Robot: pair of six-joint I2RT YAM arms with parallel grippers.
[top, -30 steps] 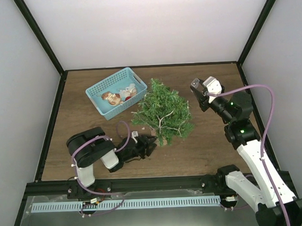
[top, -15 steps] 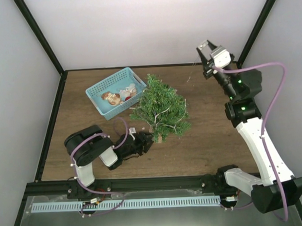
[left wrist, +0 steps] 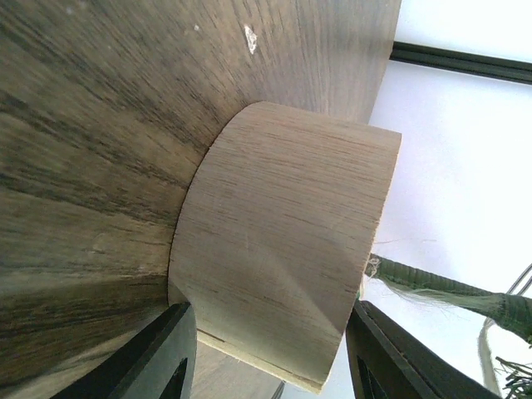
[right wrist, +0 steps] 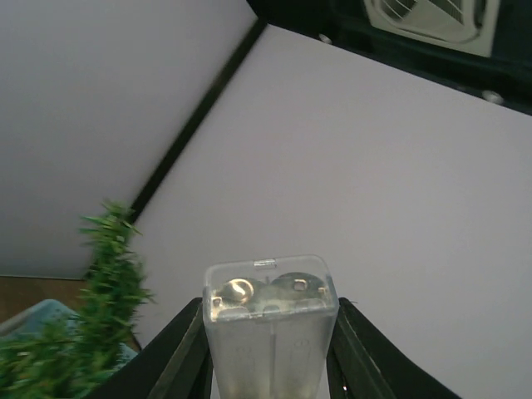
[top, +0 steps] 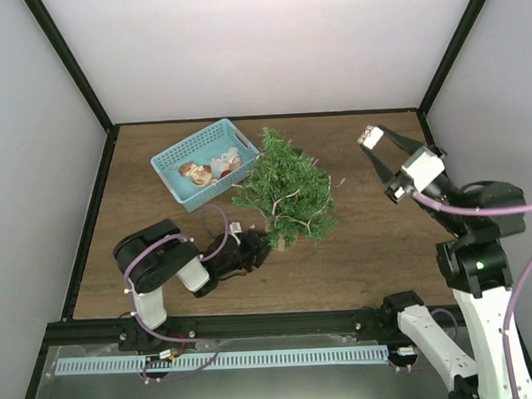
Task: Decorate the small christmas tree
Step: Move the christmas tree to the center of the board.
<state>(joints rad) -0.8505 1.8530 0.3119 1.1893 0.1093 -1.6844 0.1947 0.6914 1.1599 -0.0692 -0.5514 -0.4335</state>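
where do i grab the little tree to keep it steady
Grip the tree by its round base, coming in low from the near left, jaws across the smooth curved wall; the bushy branches offer nothing firm. The left gripper holds it exactly so.

Table (top: 374, 248): dark brown wood grain, black frame along its edges. Light-blue basket (top: 169, 159) sits on it toward the far left, set at an angle. The small christmas tree (top: 287, 185) stands mid-table, just beside the basket's right corner. Its pale wooden base (left wrist: 283, 249) rests on the boards.
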